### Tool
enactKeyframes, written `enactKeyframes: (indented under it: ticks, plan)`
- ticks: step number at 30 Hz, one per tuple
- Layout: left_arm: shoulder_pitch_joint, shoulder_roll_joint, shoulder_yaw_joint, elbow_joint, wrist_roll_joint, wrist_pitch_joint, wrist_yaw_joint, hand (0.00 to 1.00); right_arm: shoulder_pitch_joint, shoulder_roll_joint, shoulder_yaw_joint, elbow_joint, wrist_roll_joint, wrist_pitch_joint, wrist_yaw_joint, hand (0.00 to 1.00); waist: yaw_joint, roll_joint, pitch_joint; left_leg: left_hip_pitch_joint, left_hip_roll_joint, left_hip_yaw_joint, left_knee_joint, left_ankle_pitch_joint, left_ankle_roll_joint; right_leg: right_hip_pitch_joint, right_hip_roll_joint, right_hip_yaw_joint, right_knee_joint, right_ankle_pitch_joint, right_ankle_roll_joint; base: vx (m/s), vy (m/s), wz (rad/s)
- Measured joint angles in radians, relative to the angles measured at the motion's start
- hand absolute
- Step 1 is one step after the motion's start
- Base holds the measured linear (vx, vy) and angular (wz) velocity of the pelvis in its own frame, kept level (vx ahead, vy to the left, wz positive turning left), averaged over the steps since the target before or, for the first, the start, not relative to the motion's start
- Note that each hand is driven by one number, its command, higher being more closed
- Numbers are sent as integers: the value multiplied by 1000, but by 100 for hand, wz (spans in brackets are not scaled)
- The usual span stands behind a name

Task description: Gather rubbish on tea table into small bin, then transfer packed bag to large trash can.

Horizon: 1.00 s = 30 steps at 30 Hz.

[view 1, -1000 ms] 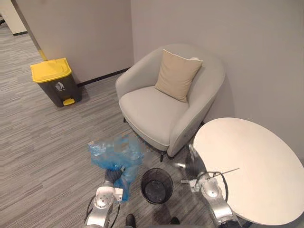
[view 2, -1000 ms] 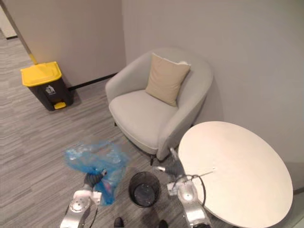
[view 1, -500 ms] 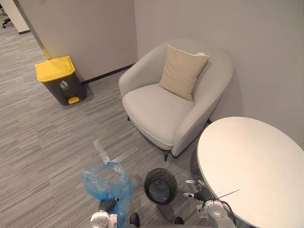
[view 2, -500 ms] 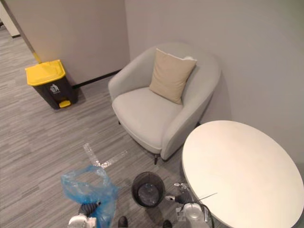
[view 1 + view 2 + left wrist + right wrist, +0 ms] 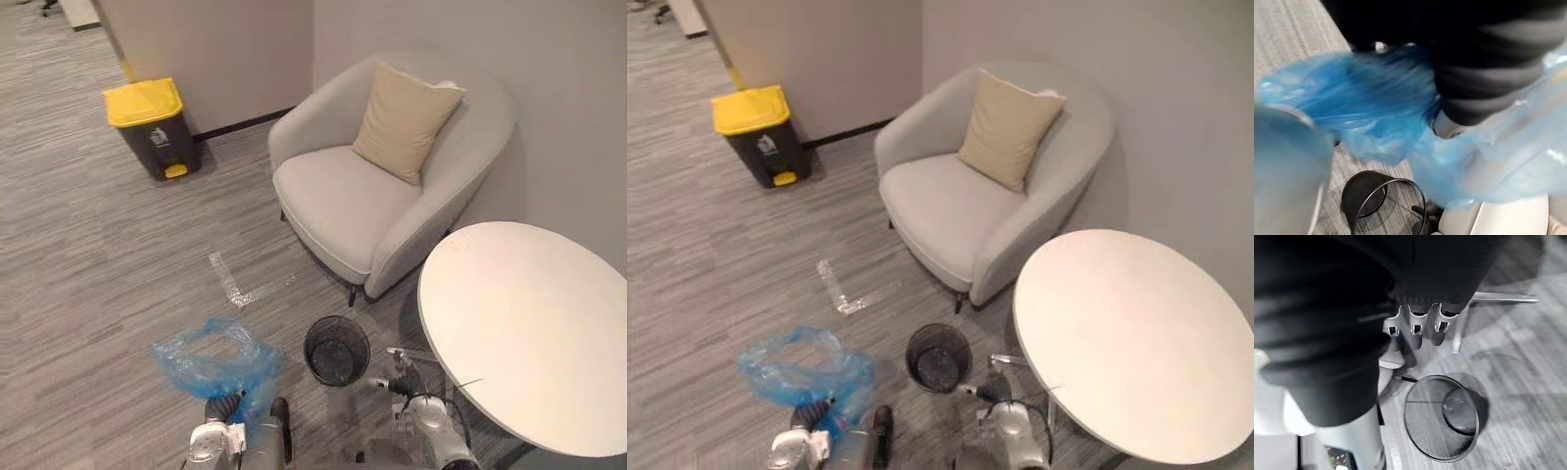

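A crumpled blue plastic bag (image 5: pixel 214 357) is bunched over my left hand (image 5: pixel 224 412), which is shut on it low on the floor side. In the left wrist view the blue film (image 5: pixel 1356 107) wraps round the hand (image 5: pixel 1484 68). The small black mesh bin (image 5: pixel 310 345) stands on the carpet just right of the bag, between my two hands. My right hand (image 5: pixel 398 380) hovers open beside the bin, near the edge of the round white tea table (image 5: pixel 529 333). Its fingers (image 5: pixel 1415 330) slant down beside the bin's rim (image 5: pixel 1440 378). The large dark trash can (image 5: pixel 152 127) with a yellow lid stands far off by the wall.
A light grey armchair (image 5: pixel 343 206) with a beige cushion (image 5: pixel 404 119) stands against the wall behind the bin and table. Strips of clear tape (image 5: pixel 231 285) lie on the grey carpet between me and the large can.
The camera has moved, so the whole scene sits further right. The bag, held up higher a second ago, now hangs lower beside the bin. My right hand has dropped lower.
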Motion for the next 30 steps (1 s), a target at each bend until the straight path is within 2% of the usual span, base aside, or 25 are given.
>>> enactKeyframes:
  ticks: [2, 3, 4, 5, 6, 7, 8, 9, 10, 11, 13, 14, 15, 16, 17, 19, 22, 24, 27, 28, 30]
  plan:
    - [-1, -9, -36, -5, 0, -4, 3, 100, 8, -20, -2, 2, 0, 0, -7, 0, 0, 41, 8, 5, 24, -55, -85, 61, -13, -5, 42, -35, -17, 25, -17, -321, -200, 69]
    - [-2, -11, -53, -3, -1, -3, 5, 100, 23, -18, -10, 2, 1, 1, -14, 0, -6, 65, 12, 10, 36, -76, -155, 70, -32, -6, 59, -93, -38, 50, -40, -321, -193, 105]
    - [-3, -13, -57, -2, -5, -3, 7, 100, 28, -16, -13, 3, 0, 4, -24, 0, -18, 67, 14, 12, 48, -71, -202, 13, -73, -4, 57, -140, -83, 81, -59, -344, -134, 121]
    - [-18, -11, -64, 0, -9, -3, 6, 100, 19, -4, -35, 3, 0, 8, -34, 0, -25, 43, 27, -11, 45, -15, -168, 14, -49, -12, 27, -183, -114, 113, -81, -264, -80, 88]
    - [-22, -11, -66, 2, -9, -2, 6, 100, 17, -2, -41, 3, 0, 9, -37, 0, -25, 38, 30, -19, 40, 5, -139, 15, -43, -17, 15, -191, -116, 122, -84, -276, -109, 85]
    - [-28, -11, -75, 1, -8, -3, 6, 100, 13, -7, -61, 3, 0, 10, -46, 0, -30, 24, 36, -39, 29, 50, -1, 6, -41, -29, -10, -226, -132, 148, -91, -180, -83, 74]
    - [-30, -12, -83, 3, -7, -3, 6, 100, 18, -15, -68, 3, 0, 10, -47, 0, -36, 20, 38, -28, 41, 85, 124, -36, -27, -35, -23, -254, -139, 167, -92, -172, -58, 73]
    - [-30, -11, -83, 5, -7, -3, 6, 100, 19, -15, -70, 3, 0, 11, -47, 0, -38, 22, 38, -15, 49, 95, 157, -57, -25, -35, -26, -265, -139, 169, -92, -172, 24, 76]
    - [-36, -10, -85, 34, -6, -2, 5, 100, 31, -12, -71, 7, -1, 11, -47, 0, -48, 30, 34, 54, 82, 123, 202, -154, -21, -36, -37, -304, -139, 172, -88, -108, 39, 58]
    - [-44, -9, -88, 44, -6, -2, 5, 100, 32, -12, -71, 13, -1, 11, -47, 0, -49, 32, 32, 74, 90, 129, 202, -169, -23, -36, -40, -314, -139, 173, -86, -133, 76, 71]
    - [-78, -1, -110, 87, 3, 1, 4, 100, 26, -13, -74, 61, -3, 13, -46, 0, -54, 41, 26, 163, 120, 170, 130, -203, -32, -34, -53, -361, -152, 187, -62, -119, 123, 78]
    - [-89, 3, -122, 102, 5, 2, 4, 100, 21, -15, -87, 79, -3, 12, -46, 0, -61, 51, 20, 205, 106, 173, 7, -191, -51, -31, -49, -383, -184, 210, -38, -112, 149, 80]
    - [-91, 7, -124, 106, 7, 2, 4, 100, 15, -17, -90, 90, -3, 14, -46, 0, -64, 53, 19, 215, 101, 168, -32, -183, -65, -27, -47, -392, -198, 223, -33, -93, 170, 67]
    - [-96, 33, -133, 118, 18, 3, 5, 100, 7, -2, -91, 119, -3, 18, -44, 0, -63, 40, 19, 240, 77, 155, -117, -142, -70, -3, -47, -399, -262, 265, -19, -79, 214, 44]
    - [-93, 59, -141, 127, 23, 5, 5, 100, 5, 13, -91, 134, -4, 20, -42, 0, -63, 30, 14, 245, 60, 143, -135, -129, -59, 23, -49, -406, -310, 294, -6, -56, 174, 37]
    - [-76, 77, -149, 133, 23, 14, 5, 100, 5, 19, -89, 143, -4, 19, -42, 0, -63, 27, 13, 260, 39, 135, -135, -128, -55, 59, -61, -416, -345, 317, 12, -54, 141, 19]
    - [-58, 105, -147, 136, 25, 14, 6, 100, -13, 23, -88, 173, -14, 19, -41, 0, -57, 22, 10, 267, 10, 120, -139, -126, -32, 71, -83, -419, -352, 325, 27, -78, 149, 11]
    - [-58, 107, -139, 151, 25, 14, 6, 100, -16, 21, -89, 182, -37, 19, -40, 0, -54, 19, 10, 245, -8, 110, -117, -141, -13, 54, -103, -423, -328, 300, 44, -67, 102, 18]
    - [-45, 100, -130, 152, 25, 15, 5, 100, -21, 21, -89, 204, -42, 29, -39, 0, -56, 1, 17, 199, -33, 101, -21, -209, 10, 11, -157, -408, -203, 220, 89, -23, 126, 25]
    - [-37, 103, -117, 148, 23, 14, 6, 100, -20, 21, -89, 207, -42, 31, -37, 0, -56, -10, 24, 198, -49, 92, 20, -240, 20, 13, -178, -396, -153, 188, 108, 90, 84, 29]
    - [-38, 116, -110, 148, 23, 15, 8, 100, -18, 21, -89, 209, -42, 31, -36, 0, -60, -35, 25, 199, -86, 57, 56, -281, 40, 11, -219, -373, -65, 172, 108, 118, 97, 34]
